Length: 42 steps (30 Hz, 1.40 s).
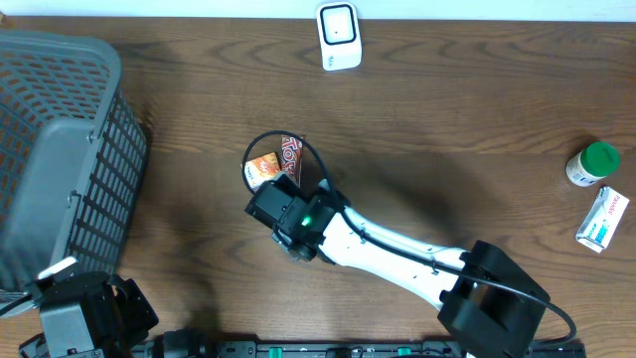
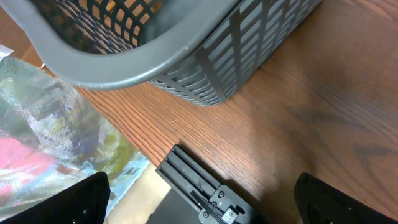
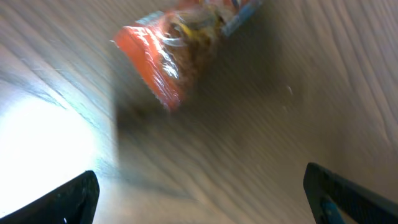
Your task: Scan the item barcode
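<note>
The item, an orange-red snack packet (image 1: 276, 161), lies flat on the wooden table near the middle. In the right wrist view the packet (image 3: 180, 43) shows blurred at the top, and no barcode can be seen on it. My right gripper (image 1: 270, 199) hovers just in front of the packet; its jaws (image 3: 202, 196) stand open with only bare wood between them. A white scanner (image 1: 339, 37) sits at the table's far edge. My left gripper (image 2: 202, 202) is open and holds nothing, low at the front left corner beside the basket.
A grey mesh basket (image 1: 60, 149) fills the left side, and its rim (image 2: 186, 56) looms close above the left gripper. A green-capped bottle (image 1: 593, 164) and a white-teal box (image 1: 603, 220) lie at the right edge. A black rail (image 2: 199, 186) runs along the front edge.
</note>
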Available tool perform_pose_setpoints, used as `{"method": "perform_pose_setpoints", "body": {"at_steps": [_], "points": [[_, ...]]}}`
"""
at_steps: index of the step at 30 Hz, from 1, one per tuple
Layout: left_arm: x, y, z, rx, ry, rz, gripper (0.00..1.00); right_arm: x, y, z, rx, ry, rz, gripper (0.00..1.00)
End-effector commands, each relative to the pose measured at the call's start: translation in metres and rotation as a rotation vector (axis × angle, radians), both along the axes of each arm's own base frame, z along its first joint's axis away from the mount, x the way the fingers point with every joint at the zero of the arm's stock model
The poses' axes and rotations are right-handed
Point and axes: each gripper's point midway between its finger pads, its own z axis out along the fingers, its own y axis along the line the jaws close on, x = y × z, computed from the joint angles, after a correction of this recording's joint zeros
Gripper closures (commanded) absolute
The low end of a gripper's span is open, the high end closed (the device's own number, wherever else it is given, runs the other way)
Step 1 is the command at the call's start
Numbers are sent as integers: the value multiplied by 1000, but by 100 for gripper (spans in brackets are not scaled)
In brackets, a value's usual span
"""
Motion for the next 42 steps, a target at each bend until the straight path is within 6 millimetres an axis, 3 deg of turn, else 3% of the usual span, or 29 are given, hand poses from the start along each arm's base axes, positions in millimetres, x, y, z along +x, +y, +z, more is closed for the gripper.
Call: {"method": "perform_pose_setpoints", "body": {"at_steps": [1,13,20,28,33,35,37,40,42], "points": [[-2,2,1,9,-6,18,5,-3,0,-14,-38,-20,86,1],[-2,2,1,8,-5,18,5,12,12,-51,-105,-85,228,1],[-2,2,1,9,-6,18,5,16,2,-84,-205,-87,234,1],[-2,2,1,9,-6,18,5,16,-2,-102,-237,-77,240,2],[-2,2,1,8,-5,18,5,18,-3,-102,-239,-77,241,21],[-2,2,1,9,-6,18,5,19,-4,-102,-241,-75,237,37],[-2,2,1,9,-6,18,5,21,-6,-102,-242,-74,230,63],[-2,2,1,9,-6,18,5,26,-11,-100,-255,-85,213,93],[-2,2,1,9,-6,18,5,30,-15,-96,-271,-105,190,99]]}}
